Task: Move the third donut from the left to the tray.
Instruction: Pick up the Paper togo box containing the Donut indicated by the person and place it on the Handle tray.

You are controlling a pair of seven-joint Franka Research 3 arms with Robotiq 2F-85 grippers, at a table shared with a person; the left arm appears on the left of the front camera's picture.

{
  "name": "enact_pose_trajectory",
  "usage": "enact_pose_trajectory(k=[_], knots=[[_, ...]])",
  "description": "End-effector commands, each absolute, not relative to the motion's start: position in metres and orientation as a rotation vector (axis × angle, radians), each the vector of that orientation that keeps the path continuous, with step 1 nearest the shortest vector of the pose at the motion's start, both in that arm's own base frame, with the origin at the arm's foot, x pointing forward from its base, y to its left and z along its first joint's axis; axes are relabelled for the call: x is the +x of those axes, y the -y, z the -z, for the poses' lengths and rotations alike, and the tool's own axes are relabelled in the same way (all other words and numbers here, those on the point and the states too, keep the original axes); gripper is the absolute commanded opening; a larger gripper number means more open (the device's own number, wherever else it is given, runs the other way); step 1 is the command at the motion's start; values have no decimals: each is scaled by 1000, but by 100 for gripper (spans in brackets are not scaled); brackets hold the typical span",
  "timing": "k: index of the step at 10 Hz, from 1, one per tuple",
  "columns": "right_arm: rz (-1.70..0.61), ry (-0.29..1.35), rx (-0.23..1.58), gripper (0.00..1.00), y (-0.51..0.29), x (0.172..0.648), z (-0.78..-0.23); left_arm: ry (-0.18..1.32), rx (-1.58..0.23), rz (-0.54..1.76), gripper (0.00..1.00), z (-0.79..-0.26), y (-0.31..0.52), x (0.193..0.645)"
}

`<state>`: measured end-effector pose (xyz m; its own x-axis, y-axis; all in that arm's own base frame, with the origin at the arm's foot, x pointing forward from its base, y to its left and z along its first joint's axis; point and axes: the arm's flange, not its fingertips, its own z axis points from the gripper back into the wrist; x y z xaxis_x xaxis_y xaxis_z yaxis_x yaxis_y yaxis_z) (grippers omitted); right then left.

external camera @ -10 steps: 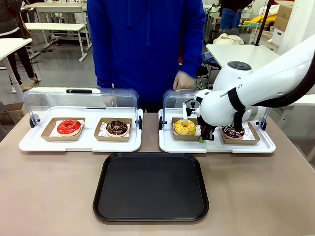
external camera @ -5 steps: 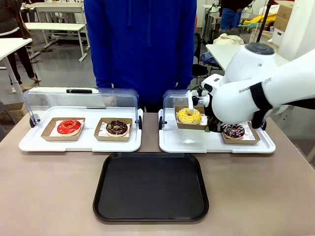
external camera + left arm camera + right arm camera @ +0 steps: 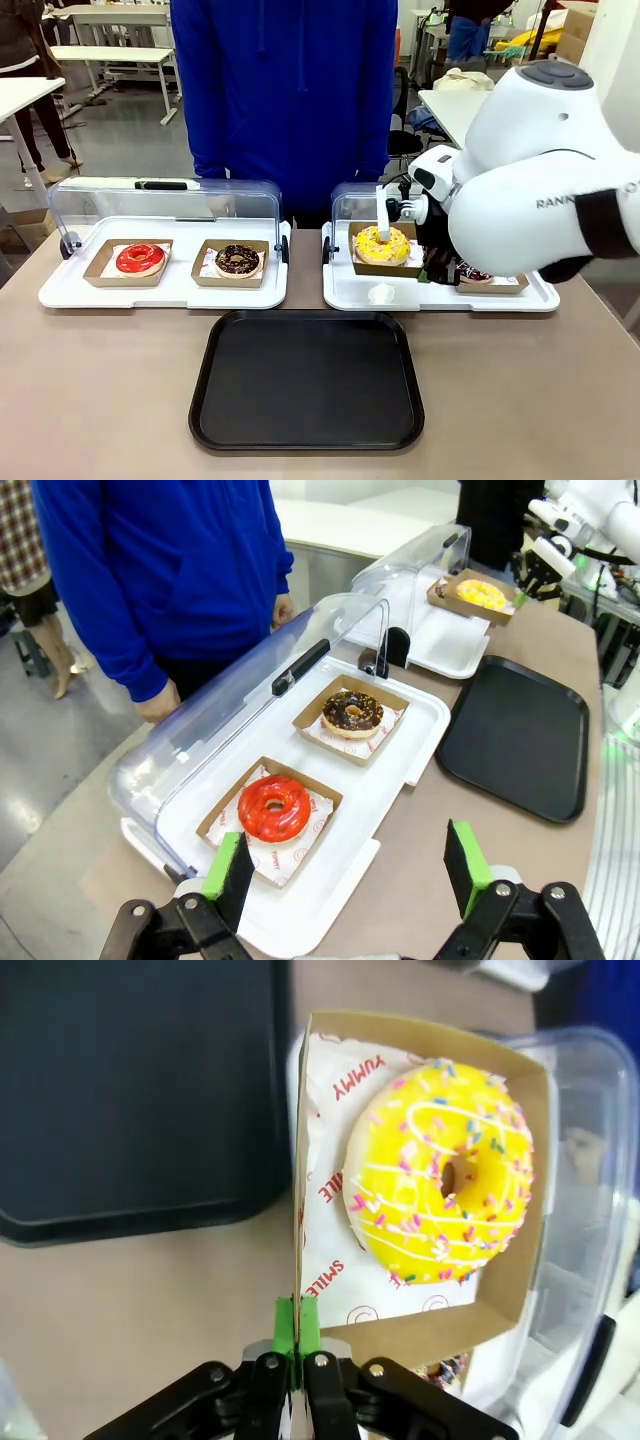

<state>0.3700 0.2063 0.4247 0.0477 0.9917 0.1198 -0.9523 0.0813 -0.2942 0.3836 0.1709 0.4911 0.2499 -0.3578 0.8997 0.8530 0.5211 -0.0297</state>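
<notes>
The tray [image 3: 306, 380], broad, black and raised-rimmed, lies on the table [image 3: 100, 400] just in front of the two white lidded trays. Behind its far right corner the right tool [image 3: 432, 266], pinched fully shut on one thin wall of the cardboard holder [image 3: 515, 1260], carries the third donut [image 3: 382, 243] clear of the white tray. That load is probably light, but the wall looks flexible and the yellow, sprinkled icing soft, so the holder's edge is the sensible grip. The left tool [image 3: 348, 865] gapes wide, holding nothing.
</notes>
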Motion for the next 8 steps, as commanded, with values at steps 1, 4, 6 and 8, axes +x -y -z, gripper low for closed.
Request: enact_pose_trajectory(k=[1,4,6,8], knots=[[-1462,326,-182,0,-220,334,-431,996,-601,896,100,-493,-170,382],[-1481,327,-143,0,-256,296,-420,996,-601,896,100,-493,-170,382],[-1503,319,-136,0,-277,281,-404,996,-601,896,100,-493,-170,382],[-1516,302,-139,0,-294,271,-386,996,-601,896,100,-493,-170,382]])
